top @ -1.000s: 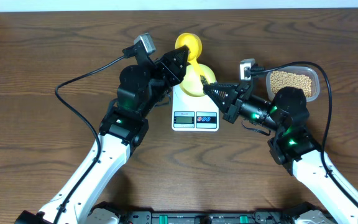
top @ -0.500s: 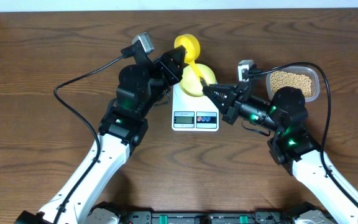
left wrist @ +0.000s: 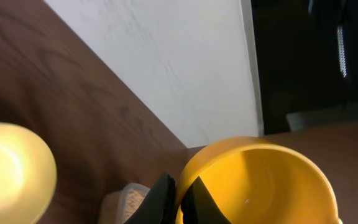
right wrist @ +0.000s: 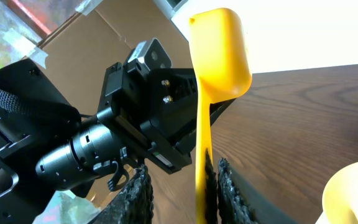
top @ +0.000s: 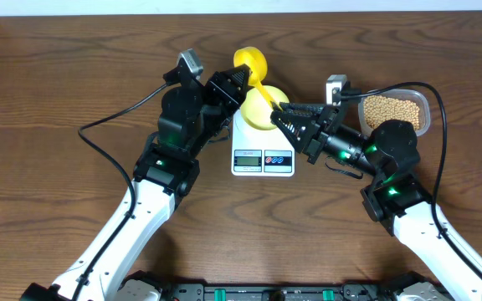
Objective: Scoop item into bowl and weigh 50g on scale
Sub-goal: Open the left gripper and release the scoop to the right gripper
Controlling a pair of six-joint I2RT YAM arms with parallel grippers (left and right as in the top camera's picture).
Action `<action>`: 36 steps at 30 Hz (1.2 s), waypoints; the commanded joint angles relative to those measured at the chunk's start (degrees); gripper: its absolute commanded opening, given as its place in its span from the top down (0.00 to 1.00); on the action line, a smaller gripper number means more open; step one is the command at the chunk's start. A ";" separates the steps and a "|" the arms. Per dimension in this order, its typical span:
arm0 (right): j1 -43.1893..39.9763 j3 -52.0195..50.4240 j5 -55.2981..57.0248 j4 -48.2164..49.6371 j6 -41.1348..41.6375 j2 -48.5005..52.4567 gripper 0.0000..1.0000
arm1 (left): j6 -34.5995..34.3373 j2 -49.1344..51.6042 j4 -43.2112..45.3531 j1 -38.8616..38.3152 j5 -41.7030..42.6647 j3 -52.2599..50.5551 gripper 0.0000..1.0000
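Wide brown wooden bench (top: 57, 84), both arms meeting over the middle. Far right, the clear rectangular plastic tub (top: 426, 109) is holding a bed of small tan beans (top: 396, 109), all still in there, partly behind the right arm. Centre, the flat white digital scale (top: 263, 159) carries the small pale yellow bowl (top: 253, 117) on its platform. The bowl's inside is mostly in view from above and looks empty, and the display is too small to read. The bright yellow plastic scoop (top: 252, 60) hangs above the bowl, cup showing plain yellow inside. The left end effector (left wrist: 179, 190) pinches the cup's rim. The right end effector (right wrist: 183, 169) is spread around the handle, a gap on one side. A black cable (top: 107, 125) loops left.
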 commanded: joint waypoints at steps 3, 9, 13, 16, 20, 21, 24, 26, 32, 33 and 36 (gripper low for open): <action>0.48 0.70 1.31 0.44 0.26 -0.07 0.66 | -5.01 -0.11 -0.09 -0.04 1.14 0.63 0.92; 0.48 0.70 3.78 1.42 -0.17 -0.07 0.66 | -8.63 -0.11 -1.62 -0.04 1.11 0.63 0.93; 0.52 0.70 4.57 1.70 -0.22 -0.07 0.69 | -8.66 -0.11 -2.86 -0.04 1.11 0.63 0.93; 0.59 0.70 4.57 1.66 -2.38 -0.07 0.69 | -9.44 -0.11 -2.86 -0.04 1.11 0.63 0.93; 0.68 0.70 4.50 1.68 -2.27 -0.07 0.69 | -11.45 -0.11 -2.84 -0.04 1.11 0.63 0.93; 0.81 0.70 4.50 1.64 -2.27 -0.07 0.69 | -11.45 -0.11 -2.84 -0.04 1.11 0.63 0.93; 1.49 0.70 4.52 1.49 -2.29 -0.07 0.69 | -11.47 -0.11 -2.84 -0.09 1.14 0.63 0.93; 1.81 0.70 4.59 1.55 -2.29 -0.07 0.69 | -11.65 -0.11 -2.84 -0.15 1.14 0.63 0.93; 1.86 0.70 5.03 1.53 -2.32 -0.07 0.76 | -11.61 -0.11 -2.89 -0.20 1.16 0.63 0.93; 1.86 0.70 5.81 1.49 -2.32 -0.07 0.76 | -11.61 -0.11 -2.89 -0.20 1.14 0.63 0.93; 1.86 0.70 6.01 1.49 -2.32 -0.07 0.80 | -11.61 -0.11 -2.91 -0.20 1.16 0.63 0.93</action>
